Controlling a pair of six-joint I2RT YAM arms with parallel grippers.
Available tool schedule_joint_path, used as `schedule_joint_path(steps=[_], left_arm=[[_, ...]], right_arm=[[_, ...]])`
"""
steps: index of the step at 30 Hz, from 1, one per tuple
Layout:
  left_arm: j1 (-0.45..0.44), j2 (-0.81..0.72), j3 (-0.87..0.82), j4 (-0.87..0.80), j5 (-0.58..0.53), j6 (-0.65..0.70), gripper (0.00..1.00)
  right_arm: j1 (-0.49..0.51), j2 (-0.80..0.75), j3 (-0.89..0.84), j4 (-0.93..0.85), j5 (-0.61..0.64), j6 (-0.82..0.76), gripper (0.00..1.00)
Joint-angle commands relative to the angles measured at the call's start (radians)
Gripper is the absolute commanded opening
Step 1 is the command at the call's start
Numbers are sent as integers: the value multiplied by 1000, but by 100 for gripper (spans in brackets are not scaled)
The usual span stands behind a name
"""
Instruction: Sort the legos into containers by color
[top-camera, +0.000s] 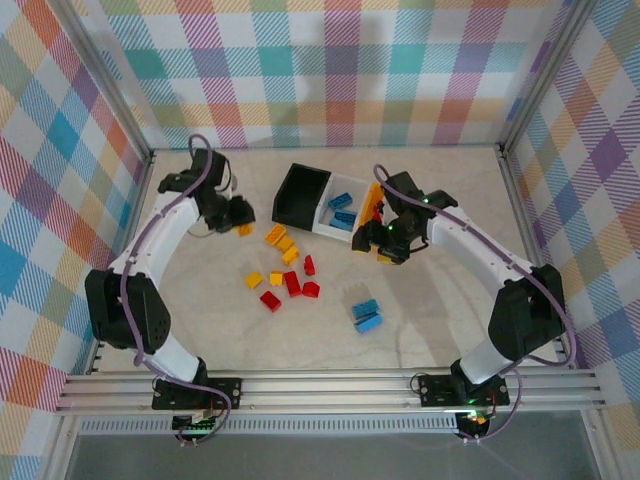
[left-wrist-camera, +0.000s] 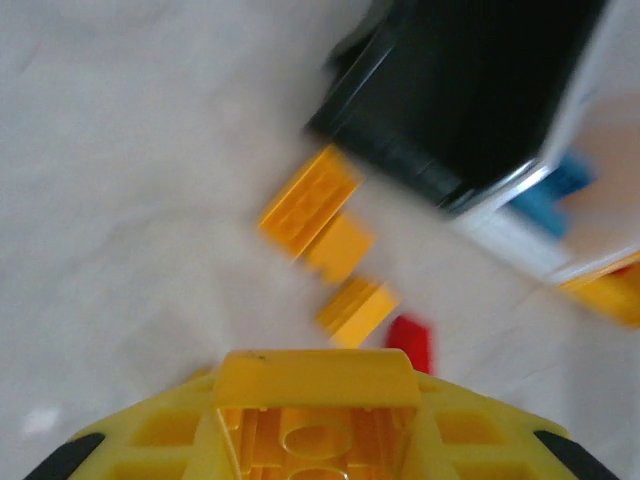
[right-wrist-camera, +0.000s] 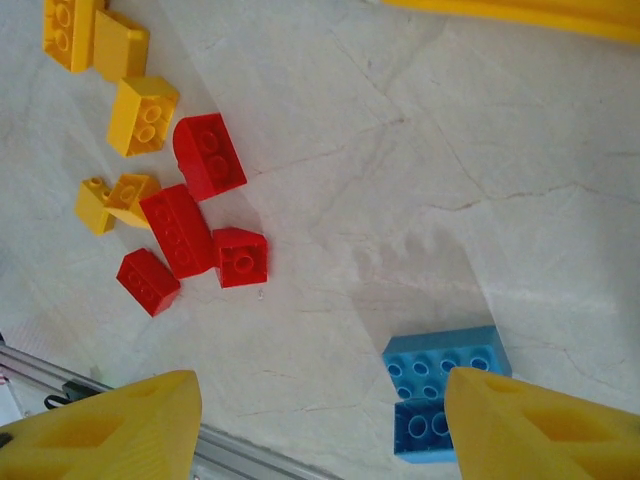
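One table (top-camera: 200, 340): it is pale and marbled, with checked walls (top-camera: 60, 150) on three sides and a metal rail (top-camera: 330, 385) along my near edge. The widest bare stretches are the near middle between my arms and the strip along the back wall.
Three bins: they stand in a touching row at mid-back. The black bin (top-camera: 298, 192) is leftmost, the white bin (top-camera: 325, 222) is in the middle, and the yellow-orange bin (top-camera: 371, 205) is rightmost.
Hidden: my right arm covers most of the yellow-orange bin, so I cannot read what is in it. The black bin's inside is too dark to judge.
My left gripper (top-camera: 240, 214): it is clamped on a yellow brick (left-wrist-camera: 315, 385), whose hollow underside faces my wrist camera. It is just left of the black bin, behind the yellow cluster.
My right gripper (right-wrist-camera: 320, 440): the fingers are partly open with nothing between them. It is in front of the yellow-orange bin, behind the loose blue pair.
Blur: my left wrist view is smeared, so the bin rims and nearby bricks lose their edges.
Binned blue bricks (top-camera: 341, 200): two lie inside the white bin.
Loose yellow bricks (top-camera: 284, 243): five lie in front of the black bin, three in a close line and two nearer me.
Red bricks (top-camera: 292, 283): four are bunched just right of the nearer yellow ones.
Loose blue bricks (top-camera: 366, 315): two lie side by side, touching, set apart to the right of the red ones.
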Motion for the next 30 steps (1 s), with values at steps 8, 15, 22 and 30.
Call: schedule_joint_path(steps=[8,15,22,30], left_arm=[[-95,469,490,81,136,-171,28],[-148,710,785,-16,128,-165,28],[-155,762,828,-40,123,-137,42],[-154,658,765,-59,119,-112,62]], right_arm=[[-2,-101,-42,24,-27,24,66],[-3,-120,-54,7,-13,16,67],[-1,-175,-54,-21,-7,47,67],[8,-348,-161,7,27,164,68]])
